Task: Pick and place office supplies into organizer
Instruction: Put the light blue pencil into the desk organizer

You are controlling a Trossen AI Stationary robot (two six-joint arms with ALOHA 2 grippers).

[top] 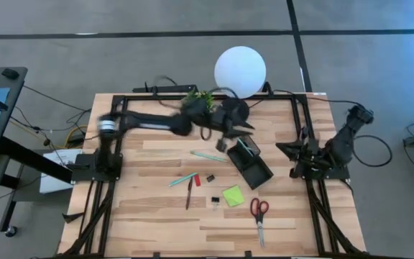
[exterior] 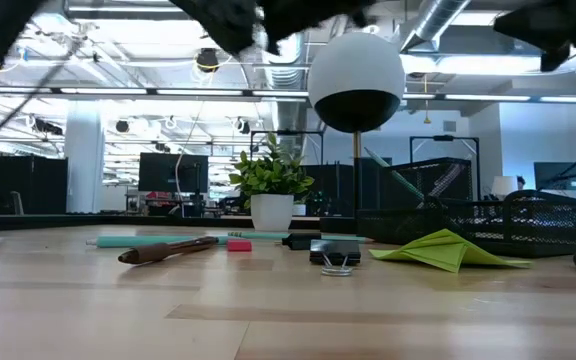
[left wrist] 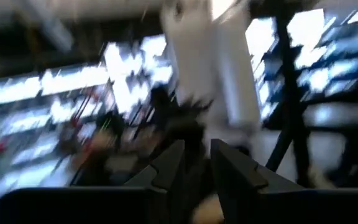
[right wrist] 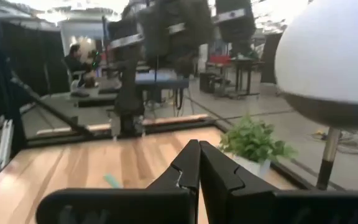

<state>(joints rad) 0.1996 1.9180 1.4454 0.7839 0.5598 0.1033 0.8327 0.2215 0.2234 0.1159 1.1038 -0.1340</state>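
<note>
Two arms: left arm stretched across the back of the surface, right arm folded at the right edge
surface (top: 157, 223): wooden slats, black frame
lamp (top: 240, 70): white globe, back centre
organizer (top: 254, 165): black tray, right of centre, angled; teal pen lying in it
left claw (top: 230, 138): raised just behind the organizer, blurred; fingers (left wrist: 169, 168) a narrow gap apart, cannot tell if anything is held
right claw (right wrist: 199, 165): fingers pressed together, empty, well apart from the supplies
plant (top: 200, 98): green, back, beside the lamp
scissors (top: 259, 216): red handles, front right
sticky pad (top: 233, 196): lime, front of the organizer
pens (top: 183, 179): teal and dark, centre
clips (top: 210, 178): black, tiny, near the pens
</note>
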